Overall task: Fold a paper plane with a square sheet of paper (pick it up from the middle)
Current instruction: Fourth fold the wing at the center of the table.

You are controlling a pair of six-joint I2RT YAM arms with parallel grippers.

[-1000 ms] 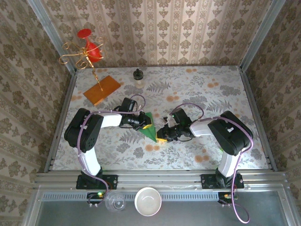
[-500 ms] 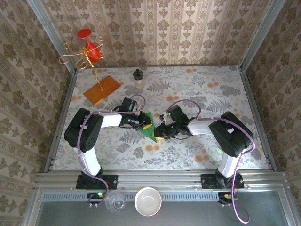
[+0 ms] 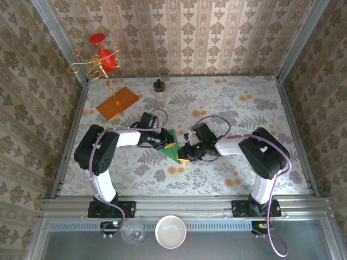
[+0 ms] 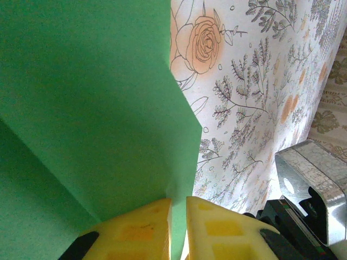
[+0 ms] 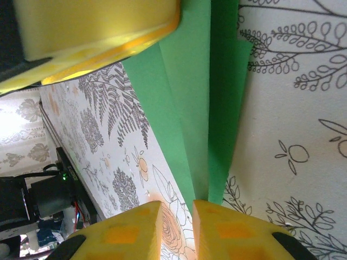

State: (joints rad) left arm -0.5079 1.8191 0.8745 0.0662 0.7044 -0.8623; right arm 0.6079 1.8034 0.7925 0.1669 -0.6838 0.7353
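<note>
Pinching the paper (image 3: 172, 135) from both sides, the two hands meet mid-surface (image 3: 227, 103). The left hand (image 4: 179, 208) has its yellow pads (image 4: 135, 230) almost together, with a folded edge running down into the slit between them. The right hand (image 5: 177, 210) is likewise nearly closed, gripping the narrow end where the layers converge. The paper lies just left of centre on the surface, between the two wrists, partly raised by the grips.

The main risk, as I judge it, is tearing or a skewed crease. Both hands hold the same thin sheet close together, so any pull apart or twist loads a short span of paper. The right hand grips only a sliver near the tip, which could slip out and let the folds spring open. Pressing down off-line would set a crooked crease that is hard to undo.

The paper is matte, bright green and thin, with straight lengthwise folds overlapping into a tapered, pointed shape. The pads are soft-looking yellow blocks with shallow square recesses. The surface is a smooth floral print.
</note>
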